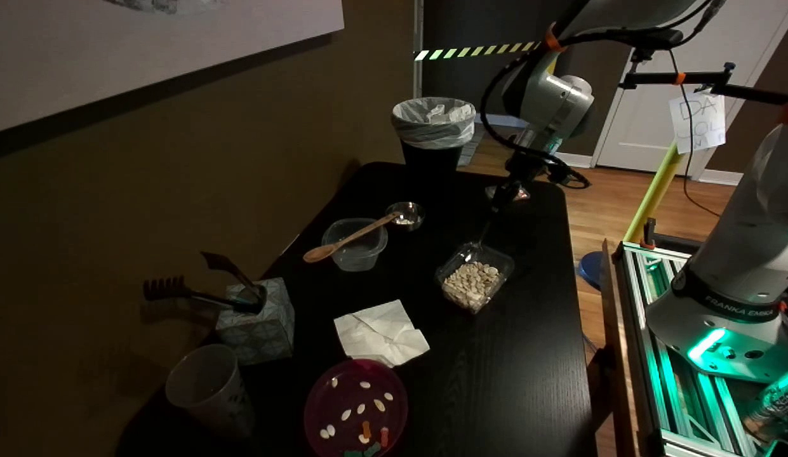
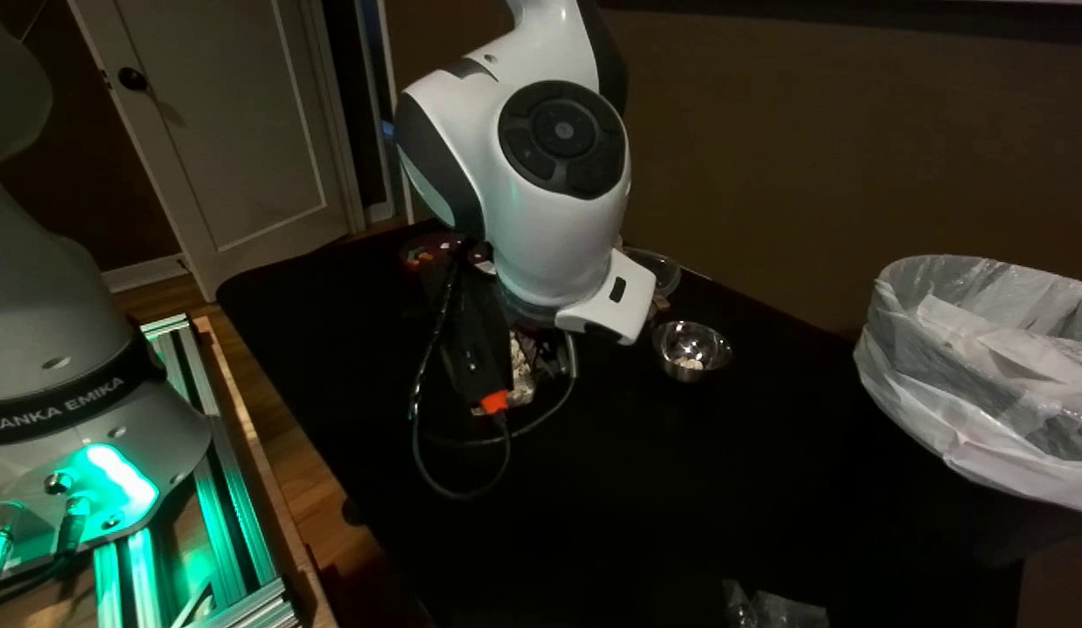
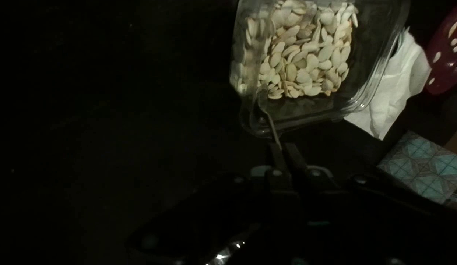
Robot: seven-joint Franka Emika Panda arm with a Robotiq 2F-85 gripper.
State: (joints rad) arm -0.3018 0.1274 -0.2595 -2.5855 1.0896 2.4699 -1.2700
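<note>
In the wrist view my gripper (image 3: 283, 145) is shut on the thin handle of a metal spoon (image 3: 272, 129). The spoon reaches over a corner of a clear plastic container (image 3: 378, 79), its bowl end at the edge of a pile of pale flat seeds (image 3: 305, 64). Whether it touches the seeds I cannot tell. In an exterior view the gripper (image 1: 499, 202) points down above the container's far side (image 1: 507, 259). My own arm (image 2: 541, 201) hides the fingers and most of the container in an exterior view.
Left of the container lie a white napkin (image 1: 381, 333) and a clear tub (image 1: 359, 259) with a wooden spoon (image 1: 349, 240) across it. A small metal bowl (image 2: 680, 373), maroon plate (image 1: 320, 406), tissue box (image 1: 260, 336), cup (image 1: 209, 397) and lined bin (image 1: 432, 136) stand around.
</note>
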